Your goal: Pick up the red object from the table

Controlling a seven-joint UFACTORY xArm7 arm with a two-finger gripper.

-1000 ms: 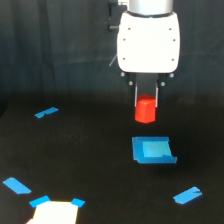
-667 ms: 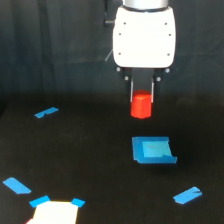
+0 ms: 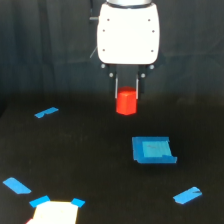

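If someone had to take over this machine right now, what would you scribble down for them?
Tool: shut on the red block, gripping its upper part.
Red block: hanging in the air, clear of the black table, up and to the exterior view's left of the blue square.
Done: block grasped and off the table.
Left: little; just keep the grip firm.

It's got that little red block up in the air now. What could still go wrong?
The gripper seems to pinch only the top of the red object, so it might slip out. If dropped, it could bounce on the table or land on the flat blue square piece nearby.
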